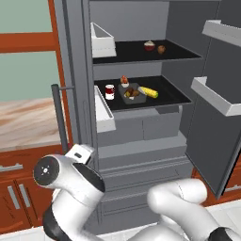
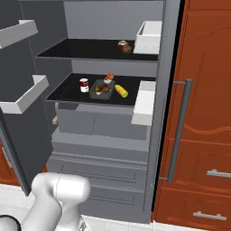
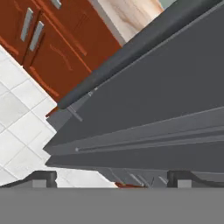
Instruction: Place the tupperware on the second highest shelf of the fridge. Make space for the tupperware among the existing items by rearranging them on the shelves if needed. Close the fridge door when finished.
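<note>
**Jaws low by fridge, empty**

Jaws (image 3: 111,177) spread wide, holding nothing, aimed at the fridge (image 3: 166,109) door edge right ahead. I see the tupperware (image 1: 131,92) on a shelf far above them, touching the yellow item (image 1: 148,92). Risk: swinging up from here clips the open fridge door (image 1: 214,117) or its bins.

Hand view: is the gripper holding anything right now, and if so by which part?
Nothing is held. The gripper has its fingertips spread wide with the fridge front beyond them.

Fingers (image 3: 43,177) in view near bottom edge; spacing wide.
</note>
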### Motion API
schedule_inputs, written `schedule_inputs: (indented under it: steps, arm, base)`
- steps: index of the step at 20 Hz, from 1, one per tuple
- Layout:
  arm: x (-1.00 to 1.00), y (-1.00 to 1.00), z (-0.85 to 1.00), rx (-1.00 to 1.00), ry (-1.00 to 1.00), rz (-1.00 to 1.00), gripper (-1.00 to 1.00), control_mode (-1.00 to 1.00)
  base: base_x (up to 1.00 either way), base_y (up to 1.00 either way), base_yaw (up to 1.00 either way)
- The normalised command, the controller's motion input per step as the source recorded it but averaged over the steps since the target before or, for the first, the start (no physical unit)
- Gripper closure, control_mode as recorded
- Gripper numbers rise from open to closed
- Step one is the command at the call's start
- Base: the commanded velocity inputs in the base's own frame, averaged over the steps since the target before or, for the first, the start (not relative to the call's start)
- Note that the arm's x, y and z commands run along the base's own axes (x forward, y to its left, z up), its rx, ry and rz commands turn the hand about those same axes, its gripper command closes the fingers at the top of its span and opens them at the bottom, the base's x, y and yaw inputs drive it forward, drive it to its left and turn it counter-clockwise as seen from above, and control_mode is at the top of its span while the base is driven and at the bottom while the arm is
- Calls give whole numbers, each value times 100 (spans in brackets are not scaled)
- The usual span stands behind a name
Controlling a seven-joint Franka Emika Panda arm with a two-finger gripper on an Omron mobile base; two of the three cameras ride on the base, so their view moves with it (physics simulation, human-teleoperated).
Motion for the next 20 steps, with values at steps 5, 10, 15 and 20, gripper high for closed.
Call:
schedule_inputs:
  steps: [5,10,15,20]
  arm:
    - [12,100,-49,-32,-10,2,-100,-100]
    - [55,36,-41,-15,0,-2,-100,-100]
    - [59,17,-35,-10,0,-8,-100,-100]
    - [66,58,-20,-17,0,-3,-100,-100]
  base:
    - [0,0,0]
    - [0,0,0]
    - [0,0,0]
    - [0,0,0]
